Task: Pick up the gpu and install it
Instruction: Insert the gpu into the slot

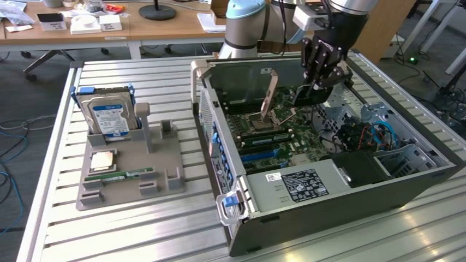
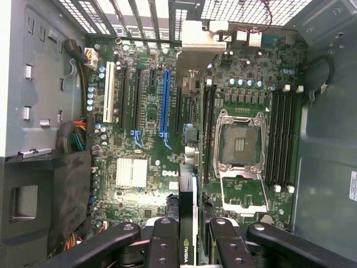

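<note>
— Gripper [image 1: 320,82] state?
— Clamped on the gpu [image 1: 302,97], fingers [image 2: 162,240] pressing both flat sides.
— And where, exactly?
— Inside the open computer case [image 1: 328,191], over the motherboard [image 2: 139,128], edge-on between the blue expansion slot [image 2: 164,100] and the CPU socket [image 2: 240,142]. Pale bracket [image 2: 198,47] toward the slotted rear wall.
— Seated in a slot?
— Cannot tell.
— And on the grey holder [image 1: 156,164] outside?
— Holds the hard drive [image 1: 109,117] upright, plus a memory stick [image 1: 120,176] lying flat, well apart from the case.
</note>
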Robot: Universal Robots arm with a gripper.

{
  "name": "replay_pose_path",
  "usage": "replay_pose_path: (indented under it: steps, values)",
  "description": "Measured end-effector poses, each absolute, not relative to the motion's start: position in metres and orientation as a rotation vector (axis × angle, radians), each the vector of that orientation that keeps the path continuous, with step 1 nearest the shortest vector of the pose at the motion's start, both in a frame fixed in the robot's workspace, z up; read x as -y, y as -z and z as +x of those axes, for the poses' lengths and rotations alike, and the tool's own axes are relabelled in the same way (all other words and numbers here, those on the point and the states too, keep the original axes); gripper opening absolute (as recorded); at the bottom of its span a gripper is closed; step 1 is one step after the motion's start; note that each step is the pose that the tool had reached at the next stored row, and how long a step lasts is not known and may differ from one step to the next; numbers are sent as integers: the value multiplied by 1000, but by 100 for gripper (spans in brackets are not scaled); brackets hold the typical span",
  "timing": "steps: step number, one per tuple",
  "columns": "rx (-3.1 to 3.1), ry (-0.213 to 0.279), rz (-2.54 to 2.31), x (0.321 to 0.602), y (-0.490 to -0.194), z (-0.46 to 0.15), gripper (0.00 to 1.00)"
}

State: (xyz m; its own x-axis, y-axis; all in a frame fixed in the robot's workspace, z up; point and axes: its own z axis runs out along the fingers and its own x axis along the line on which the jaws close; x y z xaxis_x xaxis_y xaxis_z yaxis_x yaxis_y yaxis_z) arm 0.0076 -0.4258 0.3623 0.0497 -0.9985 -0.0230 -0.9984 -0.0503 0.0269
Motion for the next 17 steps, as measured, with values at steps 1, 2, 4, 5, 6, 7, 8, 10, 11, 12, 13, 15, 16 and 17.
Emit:
replay_pose_path:
  steps: [1,2,4,5,6,7,8,10,11,12,13,15,16,17]
  values:
    - [2162,55,2273,426,-362,8,26]
    - [2162,55,2273,426,-361,8,26]
    - [2162,55,2273,426,-360,8,26]
    - [2162,55,2273,426,-360,7,26]
    - [2162,55,2273,426,-359,7,26]
    - [2162,55,2273,426,-359,7,26]
    - [2162,54,2274,426,-358,7,26]
    - [2163,54,2274,426,-357,7,26]
    - [2163,53,2274,426,-356,7,26]
    - [2163,53,2274,426,-356,6,26]
    - [2163,52,2274,426,-356,6,26]
    - [2163,52,2274,426,-356,6,26]
    - [2163,52,2275,426,-356,6,26]
    - [2163,52,2275,426,-356,6,26]
